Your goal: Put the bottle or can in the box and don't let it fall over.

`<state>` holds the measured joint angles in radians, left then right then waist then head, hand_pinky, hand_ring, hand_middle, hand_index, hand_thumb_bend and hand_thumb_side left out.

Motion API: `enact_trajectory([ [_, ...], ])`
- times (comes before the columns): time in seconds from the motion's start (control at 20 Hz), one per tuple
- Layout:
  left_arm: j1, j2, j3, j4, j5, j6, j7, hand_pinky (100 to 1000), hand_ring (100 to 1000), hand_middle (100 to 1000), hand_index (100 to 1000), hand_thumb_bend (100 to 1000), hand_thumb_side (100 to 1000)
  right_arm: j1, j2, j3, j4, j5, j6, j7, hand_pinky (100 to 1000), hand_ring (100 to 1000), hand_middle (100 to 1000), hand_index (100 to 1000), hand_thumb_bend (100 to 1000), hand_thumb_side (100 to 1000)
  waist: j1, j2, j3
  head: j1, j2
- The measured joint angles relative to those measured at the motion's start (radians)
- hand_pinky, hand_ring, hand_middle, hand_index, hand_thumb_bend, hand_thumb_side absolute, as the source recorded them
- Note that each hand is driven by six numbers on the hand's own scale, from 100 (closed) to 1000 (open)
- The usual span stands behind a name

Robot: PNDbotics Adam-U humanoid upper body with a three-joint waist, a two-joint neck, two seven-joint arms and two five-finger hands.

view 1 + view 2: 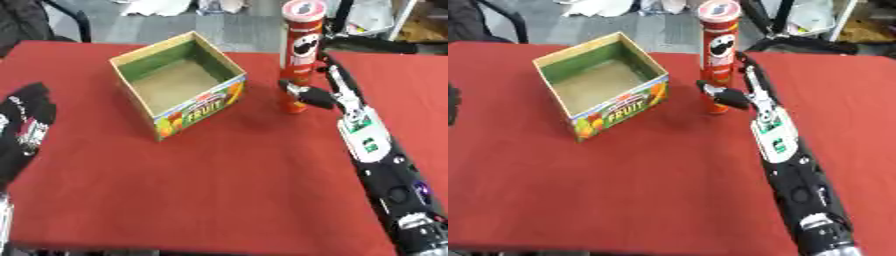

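Item: tall red can [299,50], upright on the red table [219,190], just right of the open box [178,82]. Our right hand [319,95] has fingers spread open round its lower part. Left hand [22,130] idle, relaxed. Handling note: we should lift straight, keep it vertical, lower it squarely onto the box floor.
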<state>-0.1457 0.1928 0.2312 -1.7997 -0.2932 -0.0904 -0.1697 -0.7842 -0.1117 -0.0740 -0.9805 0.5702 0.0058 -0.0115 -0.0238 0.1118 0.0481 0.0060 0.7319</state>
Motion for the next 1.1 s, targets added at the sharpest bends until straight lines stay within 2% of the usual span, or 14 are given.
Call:
enact_trajectory([
  [1.1,-0.023,0.000,-0.006,0.000,0.002,-0.006,-0.006,903,842,792,893,478,802,-0.064,-0.023,-0.039,0.058,-0.044,0.033,-0.059,970,907,957,1000,551,466,0.004,0.026,0.042,-0.027,-0.014],
])
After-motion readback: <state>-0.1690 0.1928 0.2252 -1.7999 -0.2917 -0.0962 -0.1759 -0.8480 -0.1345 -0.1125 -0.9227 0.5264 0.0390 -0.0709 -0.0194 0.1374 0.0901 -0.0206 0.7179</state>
